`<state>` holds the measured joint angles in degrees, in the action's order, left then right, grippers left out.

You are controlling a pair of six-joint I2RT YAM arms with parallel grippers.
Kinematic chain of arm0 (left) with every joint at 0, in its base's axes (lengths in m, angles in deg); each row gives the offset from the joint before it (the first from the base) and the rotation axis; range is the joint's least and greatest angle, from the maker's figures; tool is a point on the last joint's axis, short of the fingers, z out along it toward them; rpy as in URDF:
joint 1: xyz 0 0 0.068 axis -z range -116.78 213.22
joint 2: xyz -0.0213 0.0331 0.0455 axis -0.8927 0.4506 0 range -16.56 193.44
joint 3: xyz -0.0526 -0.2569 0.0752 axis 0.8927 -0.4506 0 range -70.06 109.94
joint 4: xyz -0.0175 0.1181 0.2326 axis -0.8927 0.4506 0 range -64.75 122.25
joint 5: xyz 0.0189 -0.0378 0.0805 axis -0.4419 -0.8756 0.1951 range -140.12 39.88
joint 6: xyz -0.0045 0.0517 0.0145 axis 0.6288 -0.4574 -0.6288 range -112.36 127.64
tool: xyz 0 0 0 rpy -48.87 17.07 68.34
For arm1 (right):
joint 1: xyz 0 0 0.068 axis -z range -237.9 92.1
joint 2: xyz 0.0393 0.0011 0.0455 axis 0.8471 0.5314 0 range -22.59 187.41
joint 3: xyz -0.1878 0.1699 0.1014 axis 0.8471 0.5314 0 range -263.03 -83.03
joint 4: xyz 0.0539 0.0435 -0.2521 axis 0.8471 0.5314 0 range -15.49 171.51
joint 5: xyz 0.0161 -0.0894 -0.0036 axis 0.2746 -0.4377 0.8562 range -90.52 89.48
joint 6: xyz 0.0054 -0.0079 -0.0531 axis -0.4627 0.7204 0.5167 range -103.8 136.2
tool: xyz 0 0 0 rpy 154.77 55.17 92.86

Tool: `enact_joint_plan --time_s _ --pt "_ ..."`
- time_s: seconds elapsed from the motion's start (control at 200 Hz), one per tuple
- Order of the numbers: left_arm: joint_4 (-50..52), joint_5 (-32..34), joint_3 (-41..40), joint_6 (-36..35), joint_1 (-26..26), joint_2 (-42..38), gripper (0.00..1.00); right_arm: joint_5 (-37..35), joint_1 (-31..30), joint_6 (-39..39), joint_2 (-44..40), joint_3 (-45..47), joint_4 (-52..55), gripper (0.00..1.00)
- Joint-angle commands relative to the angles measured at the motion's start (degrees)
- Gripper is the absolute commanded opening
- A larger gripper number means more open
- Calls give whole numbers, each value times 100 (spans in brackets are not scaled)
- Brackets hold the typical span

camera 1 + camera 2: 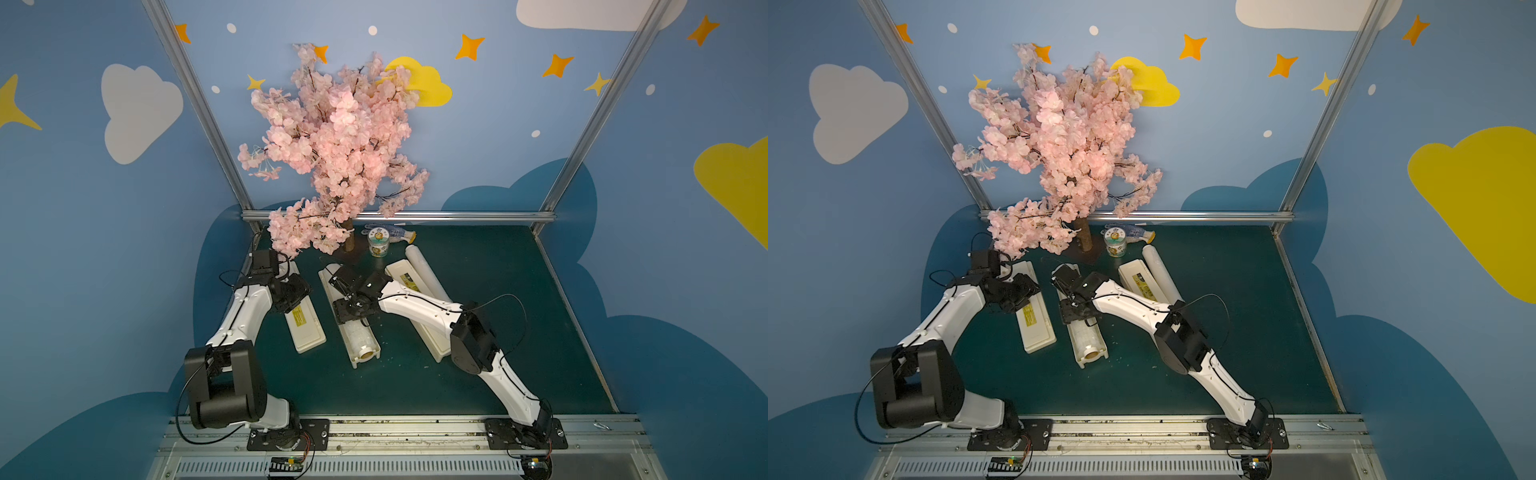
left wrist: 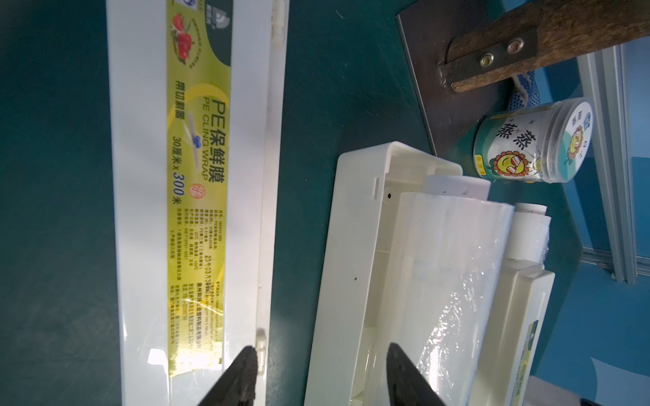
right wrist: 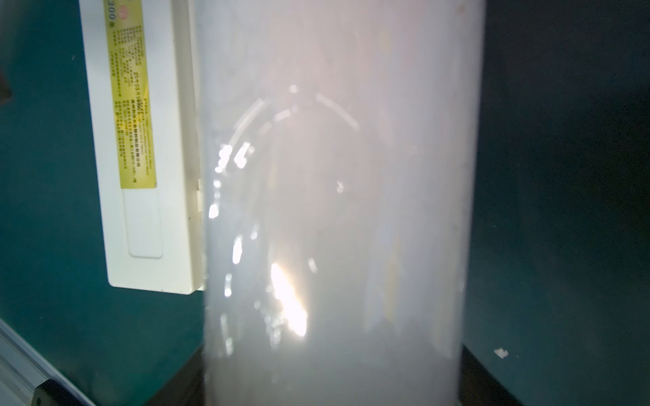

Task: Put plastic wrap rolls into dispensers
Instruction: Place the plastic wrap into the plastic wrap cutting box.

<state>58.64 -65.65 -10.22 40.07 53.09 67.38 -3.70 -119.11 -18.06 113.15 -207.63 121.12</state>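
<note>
roll (image 1: 358, 334) is seen lying lengthwise in the open box (image 1: 351, 357) at mid-table, its long axis matched to the box and its near end turned toward the robot. it is straddled crosswise at mid-length by the right claw (image 1: 351, 311), whose fingers look pressed against its two sides. the lid (image 1: 305, 328) is laid flat just to the left, parallel, below the left claw (image 2: 320, 378), which is spread and empty; that arm is judged nearer for shutting. the second roll (image 1: 424, 270) is seen beside the closed box (image 1: 405, 276).

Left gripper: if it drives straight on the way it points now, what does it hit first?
Probably the side wall of the open dispenser: the left gripper, jaws open, is up above the lid, to the left of that dispenser. Its height above the wall is unclear.
</note>
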Motion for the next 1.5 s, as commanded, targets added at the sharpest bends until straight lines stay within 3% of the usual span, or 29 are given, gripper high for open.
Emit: enact_joint_plan --time_s 0.0,0.551,1.071,1.492 --pt "89 -65 72 -19 -6 54 59 -201 76 104 -620 -535 -504 4" --pt "72 -47 81 -30 -19 92 59 -138 110 113 -256 -821 -611 4" --pt "106 -18 114 -57 -24 191 59 -200 57 -19 -171 -133 -947 2" --pt "195 -17 239 -87 -38 326 59 -57 -1 -151 -280 -6 -574 2"
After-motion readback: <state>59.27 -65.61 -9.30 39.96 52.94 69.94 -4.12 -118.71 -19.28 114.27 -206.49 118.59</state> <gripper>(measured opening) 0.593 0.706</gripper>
